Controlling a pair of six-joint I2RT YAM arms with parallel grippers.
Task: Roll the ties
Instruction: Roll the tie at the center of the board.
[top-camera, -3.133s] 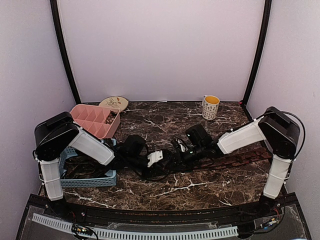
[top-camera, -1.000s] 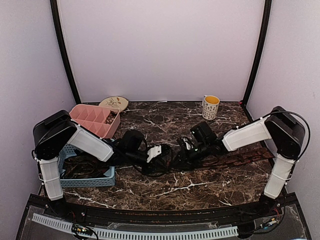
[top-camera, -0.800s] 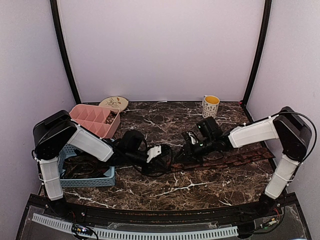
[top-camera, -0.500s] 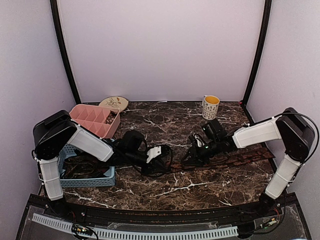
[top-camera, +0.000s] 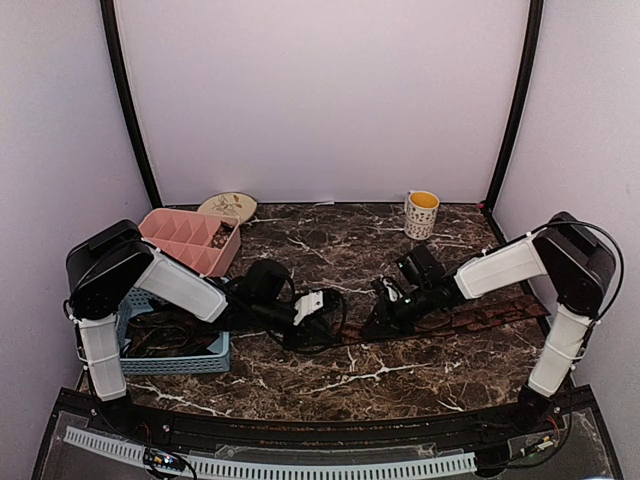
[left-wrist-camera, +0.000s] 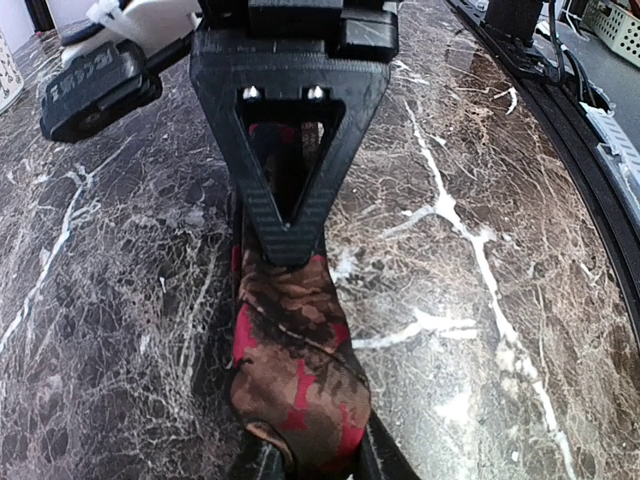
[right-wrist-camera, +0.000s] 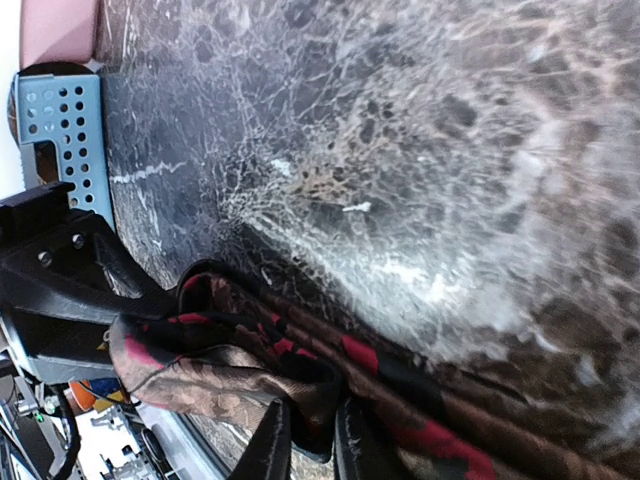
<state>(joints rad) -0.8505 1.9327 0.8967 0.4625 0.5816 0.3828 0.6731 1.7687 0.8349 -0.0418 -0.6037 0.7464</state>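
While both arms met mid-table, the left gripper (left-wrist-camera: 312, 462) pinched the folded end of the tie (top-camera: 490, 313) (red-and-brown patterned). The right gripper (right-wrist-camera: 308, 440), jaws narrow, clamped the same fold. The strip ran flat toward the table's (top-camera: 330, 240) right edge. Open marble stretched back to the mug (top-camera: 421, 213), and the blue basket (top-camera: 190, 360) crowded the left edge.

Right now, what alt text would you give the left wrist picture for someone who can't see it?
A folded reddish-brown patterned tie sits pinched in the left end effector at the bottom edge, on a dark marble table with white veins. Above it, the right end effector, a black triangular shape, touches the tie.
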